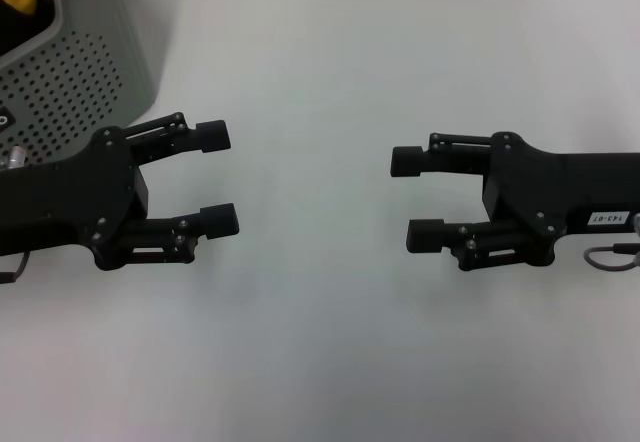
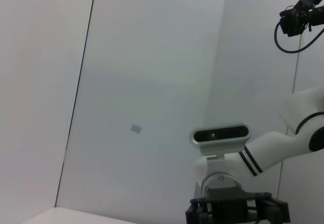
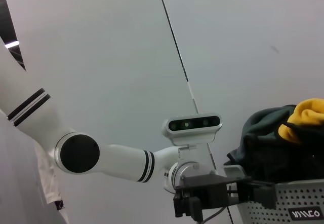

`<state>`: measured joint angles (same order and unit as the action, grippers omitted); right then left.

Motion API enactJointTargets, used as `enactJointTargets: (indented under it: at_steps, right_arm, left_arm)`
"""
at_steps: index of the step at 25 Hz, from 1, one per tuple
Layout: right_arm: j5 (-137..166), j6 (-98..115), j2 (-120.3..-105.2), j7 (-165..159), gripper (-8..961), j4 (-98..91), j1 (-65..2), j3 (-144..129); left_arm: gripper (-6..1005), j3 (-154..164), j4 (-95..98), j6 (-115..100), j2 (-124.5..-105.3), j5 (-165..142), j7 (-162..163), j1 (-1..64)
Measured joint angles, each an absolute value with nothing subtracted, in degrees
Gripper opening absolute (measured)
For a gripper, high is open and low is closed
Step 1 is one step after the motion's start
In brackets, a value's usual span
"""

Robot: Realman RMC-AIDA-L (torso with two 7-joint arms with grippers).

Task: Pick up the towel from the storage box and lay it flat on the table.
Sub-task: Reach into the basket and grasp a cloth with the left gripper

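My left claw hovers open over the surface, just beside the storage box at the far left corner. My right claw faces it from across the middle, also open and holding nothing. The towel sits bunched in the box atop dark cloth.

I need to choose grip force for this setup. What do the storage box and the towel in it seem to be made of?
The storage box looks like rigid light grey plastic with a matte finish: moulded rounded rim, rows of small round holes. The towel looks like soft mustard-yellow cloth, bunched in folds above the rim beside a dark fabric item; its weave can't be made out.
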<state>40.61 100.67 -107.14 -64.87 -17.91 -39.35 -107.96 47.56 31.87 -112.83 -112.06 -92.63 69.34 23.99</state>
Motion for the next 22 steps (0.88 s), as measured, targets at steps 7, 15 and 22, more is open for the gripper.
enactJointTargets:
  at_steps: [7,15,22]
  right_arm:
    - [40.60,100.63,-107.13,-64.86,782,-17.94,-39.33,-107.13]
    - [40.60,100.47,-107.19,-64.86,775,-17.93,-38.86,-107.05]
    - [40.60,100.57,-107.44,-64.86,774,-17.93,-38.51,-107.04]
  left_arm:
    - [869,47.38,31.92,-112.69,-112.19,-92.63,69.33,23.99]
    - [869,46.84,31.85,-112.59,-112.77,-92.54,68.56,23.91]
    - [868,46.85,31.82,-112.59,-112.96,-92.54,68.55,23.90]
